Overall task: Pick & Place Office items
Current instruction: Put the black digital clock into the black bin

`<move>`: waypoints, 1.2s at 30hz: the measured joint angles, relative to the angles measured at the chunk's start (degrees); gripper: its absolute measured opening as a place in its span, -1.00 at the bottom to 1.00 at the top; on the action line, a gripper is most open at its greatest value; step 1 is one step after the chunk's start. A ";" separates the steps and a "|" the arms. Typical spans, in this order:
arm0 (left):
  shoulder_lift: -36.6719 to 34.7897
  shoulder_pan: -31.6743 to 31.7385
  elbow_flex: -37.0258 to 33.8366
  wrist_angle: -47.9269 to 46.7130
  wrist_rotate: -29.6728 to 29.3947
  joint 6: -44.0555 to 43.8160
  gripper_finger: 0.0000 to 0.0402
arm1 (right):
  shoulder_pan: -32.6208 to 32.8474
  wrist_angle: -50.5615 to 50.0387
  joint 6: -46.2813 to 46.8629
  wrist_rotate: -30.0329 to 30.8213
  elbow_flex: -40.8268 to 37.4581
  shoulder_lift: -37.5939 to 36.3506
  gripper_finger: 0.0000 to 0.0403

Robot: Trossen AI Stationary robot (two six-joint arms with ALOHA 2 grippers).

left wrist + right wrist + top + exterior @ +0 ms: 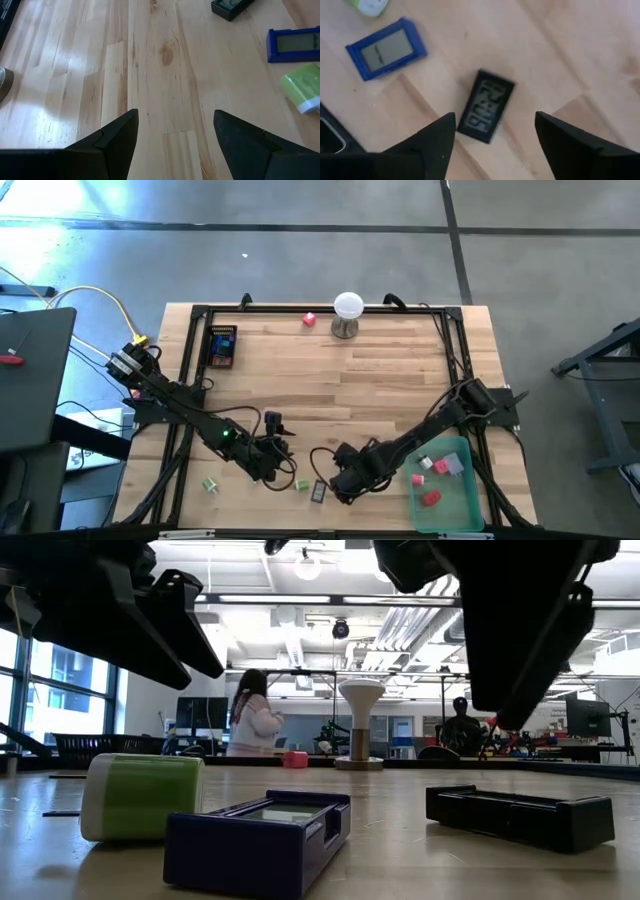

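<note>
right gripper (495, 137) hovering with fingers spread over black display (485, 113), just at its 12 o'clock | left gripper (175, 135) also spread, empty, nearby | risk: display lying skewed, a finger may be nudging it aside | green bin (470, 510) at 3 o'clock

A white funnel-shaped top on a metal stand (347, 313) sits at the wooden table's (380, 380) far edge; a person (250, 727) stands beyond.
</note>
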 joint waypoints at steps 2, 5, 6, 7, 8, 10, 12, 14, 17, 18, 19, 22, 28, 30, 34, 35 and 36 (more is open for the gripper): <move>-0.01 -0.04 0.00 0.11 0.00 -0.17 0.24 | -0.26 0.75 -0.02 -1.34 -0.03 0.93 0.24; 0.01 -0.31 -0.02 0.30 0.02 -0.39 0.24 | -0.26 1.53 -0.04 -3.74 -0.08 1.73 0.18; 0.01 -0.32 -0.02 0.40 0.03 -0.39 0.24 | -0.29 2.02 -0.06 -4.50 -0.04 1.94 0.17; 0.01 -0.34 -0.02 0.44 0.06 -0.39 0.24 | -0.30 2.30 -0.17 -4.71 -0.04 2.11 0.17; 0.01 -0.34 -0.02 0.49 0.07 -0.56 0.24 | -0.32 2.60 -0.45 -4.77 -0.06 2.19 0.17; 0.01 -0.34 -0.02 0.48 0.09 -1.10 0.24 | -0.30 3.13 -1.07 -4.49 -0.04 2.14 0.16; 0.01 -0.34 -0.02 0.51 0.08 -1.20 0.24 | -0.32 3.33 -1.06 -4.31 -0.04 2.13 0.16; 0.01 -0.34 -0.02 0.48 0.09 -1.24 0.24 | -0.30 3.10 -1.07 -4.31 -0.04 2.13 0.16; 0.01 -0.34 -0.02 0.48 0.09 -1.24 0.24 | -0.43 3.19 -1.11 -4.30 -0.04 2.13 0.16; 0.01 -0.34 -0.02 0.48 0.09 -1.24 0.24 | -0.56 3.13 -1.14 -4.20 -0.04 2.13 0.16; 0.01 -0.32 -0.02 0.50 0.09 -1.23 0.24 | -0.67 3.04 -1.14 -4.16 -0.04 2.13 0.16; 0.01 -0.32 -0.02 0.51 0.07 -1.22 0.24 | -1.38 2.43 -0.92 -4.16 -0.04 2.13 0.16; 0.01 -0.32 -0.02 0.49 0.09 -1.24 0.24 | -2.66 2.79 1.49 -5.92 -0.13 3.45 0.16; 0.01 -0.32 -0.02 0.50 0.09 -1.24 0.24 | -2.62 3.75 1.64 -6.85 -0.01 4.31 0.16; 0.01 -0.43 -0.02 0.51 0.07 -1.24 0.24 | -2.48 4.93 1.94 -8.08 -0.04 6.17 0.16; 0.01 -0.45 -0.02 0.51 0.09 -1.22 0.24 | -2.51 5.61 1.89 -8.56 0.10 6.58 0.16; 0.01 -0.58 -0.02 0.53 0.09 -1.22 0.24 | -2.53 5.58 1.79 -8.86 0.13 6.65 0.16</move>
